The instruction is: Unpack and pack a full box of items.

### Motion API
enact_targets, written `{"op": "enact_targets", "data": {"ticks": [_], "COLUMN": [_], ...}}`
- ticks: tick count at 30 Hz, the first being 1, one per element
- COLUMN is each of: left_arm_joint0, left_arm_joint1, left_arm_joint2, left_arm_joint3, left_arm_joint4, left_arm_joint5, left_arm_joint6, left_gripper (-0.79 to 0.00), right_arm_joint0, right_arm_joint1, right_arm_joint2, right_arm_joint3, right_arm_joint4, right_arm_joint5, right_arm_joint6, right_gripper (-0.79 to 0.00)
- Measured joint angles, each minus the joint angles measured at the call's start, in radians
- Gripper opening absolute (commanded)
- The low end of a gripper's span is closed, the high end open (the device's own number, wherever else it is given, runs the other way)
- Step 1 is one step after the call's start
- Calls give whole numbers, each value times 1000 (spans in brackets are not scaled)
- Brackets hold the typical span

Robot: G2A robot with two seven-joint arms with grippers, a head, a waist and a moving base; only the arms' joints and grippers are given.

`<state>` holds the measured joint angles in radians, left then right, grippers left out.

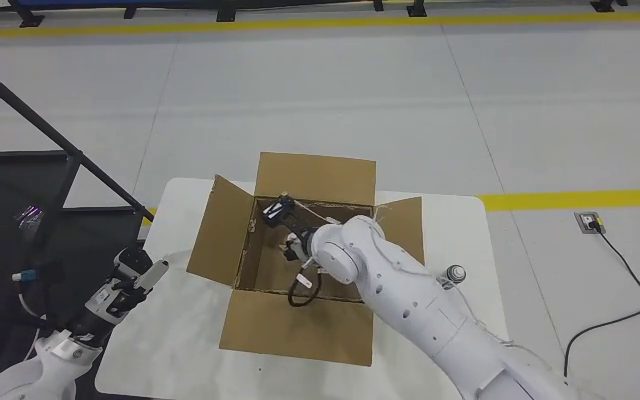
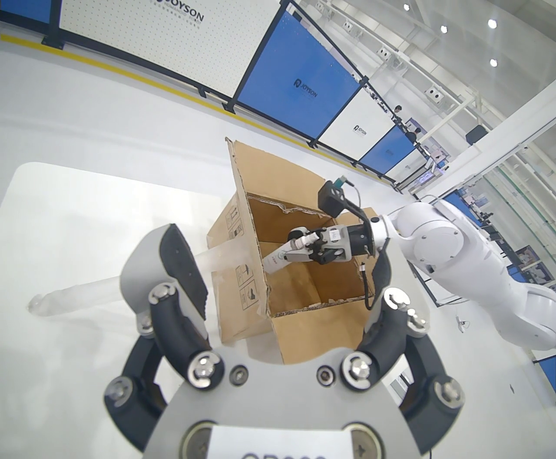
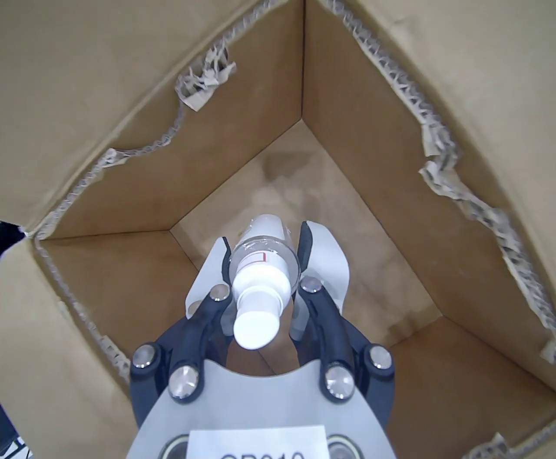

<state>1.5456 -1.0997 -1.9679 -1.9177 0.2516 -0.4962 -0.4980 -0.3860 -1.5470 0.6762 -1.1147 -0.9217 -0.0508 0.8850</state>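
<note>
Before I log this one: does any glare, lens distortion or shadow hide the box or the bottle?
Top view: even light, no glare on the box. Left wrist view: lens curvature bends the wall panels; ceiling lamps glare, clear of the box. Right wrist view: box interior softly shaded, bottle in the right tool plainly visible.

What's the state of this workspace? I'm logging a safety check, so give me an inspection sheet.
Surface: white table under the cardboard box.
Job's things: cardboard box open, flaps out; white bottle inside it; second bottle upright beside it.
Clutter: nothing seen.
Grippers: right gripper shut on white bottle; left gripper open near table edge.
Cables: black cable loops at right wrist; floor cable to socket.
Surroundings: floor with yellow line.
</note>
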Motion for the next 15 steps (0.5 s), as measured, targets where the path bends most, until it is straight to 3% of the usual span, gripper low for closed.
{"op": "enact_targets", "data": {"ticks": [8, 15], "left_arm_joint0": [0, 0], "left_arm_joint1": [0, 0], "left_arm_joint2": [0, 0], "left_arm_joint3": [0, 0], "left_arm_joint4": [0, 0], "left_arm_joint5": [0, 0], "left_arm_joint6": [0, 0], "left_gripper": [0, 0], "right_arm_joint0": [-261, -454], "right_arm_joint1": [110, 167], "right_arm_joint2": [243, 516], "right_arm_joint3": [-521, -822], "right_arm_joint4": [-228, -352], "right_arm_joint5": [81, 83], "right_arm_joint6": [150, 228], "right_gripper": [-785, -785]}}
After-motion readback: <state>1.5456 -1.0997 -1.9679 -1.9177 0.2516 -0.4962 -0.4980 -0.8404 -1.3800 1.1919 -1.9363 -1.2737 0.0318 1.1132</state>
